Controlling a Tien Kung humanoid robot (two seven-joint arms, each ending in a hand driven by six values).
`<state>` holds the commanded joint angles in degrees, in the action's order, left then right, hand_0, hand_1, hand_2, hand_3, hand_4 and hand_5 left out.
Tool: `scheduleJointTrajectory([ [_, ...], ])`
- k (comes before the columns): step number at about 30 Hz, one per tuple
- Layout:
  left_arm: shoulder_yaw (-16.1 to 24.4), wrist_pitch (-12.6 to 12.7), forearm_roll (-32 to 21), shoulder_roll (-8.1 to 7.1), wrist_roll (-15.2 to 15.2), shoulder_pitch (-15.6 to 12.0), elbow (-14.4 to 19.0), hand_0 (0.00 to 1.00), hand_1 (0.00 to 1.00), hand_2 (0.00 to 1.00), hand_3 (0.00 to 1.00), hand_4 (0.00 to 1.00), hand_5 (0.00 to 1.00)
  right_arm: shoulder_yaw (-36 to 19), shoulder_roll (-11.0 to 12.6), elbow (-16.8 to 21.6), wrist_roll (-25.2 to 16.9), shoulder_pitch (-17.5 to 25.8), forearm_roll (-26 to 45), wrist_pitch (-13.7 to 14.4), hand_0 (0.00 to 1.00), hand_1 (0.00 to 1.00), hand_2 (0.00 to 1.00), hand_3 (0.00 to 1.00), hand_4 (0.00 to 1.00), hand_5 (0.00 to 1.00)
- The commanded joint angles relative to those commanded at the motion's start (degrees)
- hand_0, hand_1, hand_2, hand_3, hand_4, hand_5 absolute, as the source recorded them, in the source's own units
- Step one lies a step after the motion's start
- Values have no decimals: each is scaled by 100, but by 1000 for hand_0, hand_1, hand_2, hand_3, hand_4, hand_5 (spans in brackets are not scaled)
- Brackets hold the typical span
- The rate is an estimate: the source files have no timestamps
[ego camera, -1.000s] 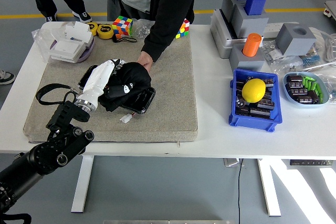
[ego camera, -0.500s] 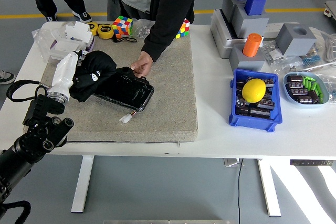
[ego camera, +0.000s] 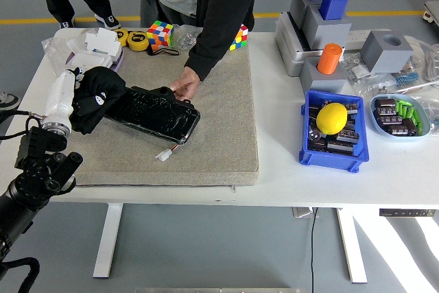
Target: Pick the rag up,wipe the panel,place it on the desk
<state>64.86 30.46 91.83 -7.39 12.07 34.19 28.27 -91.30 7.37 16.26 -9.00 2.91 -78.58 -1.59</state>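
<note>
Left hand: your left hand [ego camera: 67, 98] has swept leftward over the last second, from the middle of the panel to the mat's left edge; fingers stay clamped on the rag.
Rag: the black rag [ego camera: 96, 97] now lies bunched over the panel's left end, partly off it, near the table's left edge.
Panel: the glossy black panel [ego camera: 156, 114] sits at a slant on the grey mat [ego camera: 219, 135], most of its face now uncovered.
Person's hand: a hand [ego camera: 182, 88] presses the panel's far edge, steadying it.
Meaning: you look to have finished one wipe stroke; another pass or setting the rag on the desk remains.
Right hand: out of view.
</note>
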Motion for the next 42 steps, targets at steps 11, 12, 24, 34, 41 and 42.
scheduleJointTrajectory([
  [11, -237, 13, -171, 7, 52, -95, 244, 238, 205, 262, 518, 621, 2, 22, 10, 4, -5, 13, 2, -2, 558, 566, 494, 521, 906, 368],
  [12, -270, 13, -187, 11, 57, -103, 284, 238, 205, 262, 518, 621, 2, 27, 11, 5, -4, 12, 2, -4, 558, 566, 494, 521, 906, 368],
  [24, -1013, -19, -349, -3, -9, -167, 845, 238, 203, 262, 519, 622, 2, -9, 6, 15, -3, 8, -17, -2, 558, 564, 493, 521, 905, 367],
  [34, -1934, -29, -588, -73, -67, -259, 1630, 236, 202, 261, 518, 621, 2, 10, 2, 34, -6, -7, -11, -5, 558, 565, 494, 522, 908, 367],
  [41, -2532, -72, -687, -129, -137, -297, 2032, 236, 201, 261, 519, 621, 2, -17, -5, 32, -9, -6, -22, -6, 558, 565, 494, 522, 908, 368],
  [42, -2590, -75, -693, -134, -142, -299, 2084, 236, 201, 261, 519, 621, 2, -20, -6, 31, -9, -4, -27, -6, 558, 565, 494, 522, 908, 368],
])
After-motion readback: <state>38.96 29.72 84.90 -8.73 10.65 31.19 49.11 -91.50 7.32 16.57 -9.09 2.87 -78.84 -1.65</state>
